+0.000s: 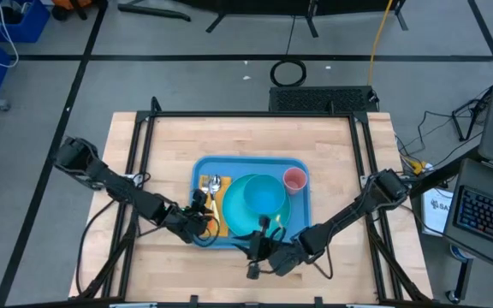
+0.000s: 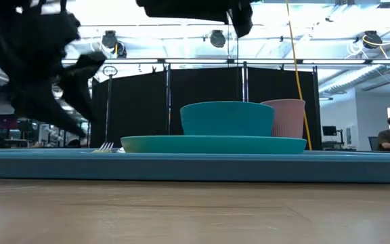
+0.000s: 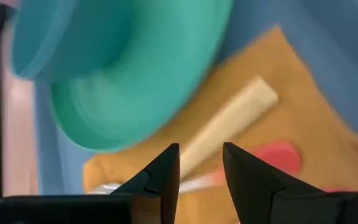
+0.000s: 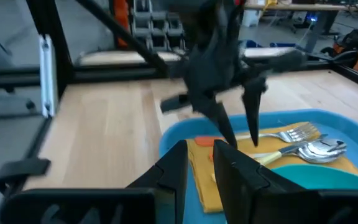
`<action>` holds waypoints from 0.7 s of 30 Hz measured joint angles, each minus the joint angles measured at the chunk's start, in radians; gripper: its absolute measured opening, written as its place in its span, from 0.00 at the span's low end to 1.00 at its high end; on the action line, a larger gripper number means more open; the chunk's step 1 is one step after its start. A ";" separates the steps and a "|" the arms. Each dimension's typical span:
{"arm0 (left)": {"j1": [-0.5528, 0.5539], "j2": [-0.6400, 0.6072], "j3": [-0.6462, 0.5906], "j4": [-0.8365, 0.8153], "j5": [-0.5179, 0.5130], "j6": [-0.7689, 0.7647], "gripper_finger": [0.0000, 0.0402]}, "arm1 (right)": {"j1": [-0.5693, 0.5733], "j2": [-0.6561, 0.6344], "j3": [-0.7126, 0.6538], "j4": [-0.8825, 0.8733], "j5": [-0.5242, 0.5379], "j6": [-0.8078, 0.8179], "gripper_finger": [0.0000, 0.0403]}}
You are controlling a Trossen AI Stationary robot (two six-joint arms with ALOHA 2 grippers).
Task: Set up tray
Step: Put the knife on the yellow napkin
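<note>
At the desk's [image 1: 255, 137] near edge, the right gripper [image 1: 253, 272] is held just off the tray's [image 1: 302, 224] near rim, its fingers [image 4: 173, 168] narrowly parted and empty. The left gripper [image 1: 202, 216] is poised over the napkin [image 3: 291, 81] at the tray's left side, fingers [image 3: 166, 171] apart, gripping nothing. The tray is set mid-desk, toward that edge, bearing a plate [image 1: 248, 224], bowl [image 1: 264, 195] and cup [image 1: 294, 179].

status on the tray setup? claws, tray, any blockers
Left claw open above napkin, holding nothing. Right claw waits off the tray's near edge. Tray carries plate, bowl, cup, fork, spoon. Nothing in the way.
</note>
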 joint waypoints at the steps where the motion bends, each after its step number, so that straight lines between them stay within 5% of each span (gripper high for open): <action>1: -0.001 0.018 -0.002 0.004 0.001 0.014 0.32 | 0.000 -0.008 -0.024 0.040 0.000 0.000 0.17; 12: -0.006 0.138 0.012 0.065 -0.017 0.093 0.32 | 0.000 -0.095 -0.270 0.360 -0.030 0.012 0.17; 21: -0.022 0.143 0.011 0.084 -0.100 0.161 0.32 | 0.000 -0.103 -0.330 0.439 -0.030 0.038 0.17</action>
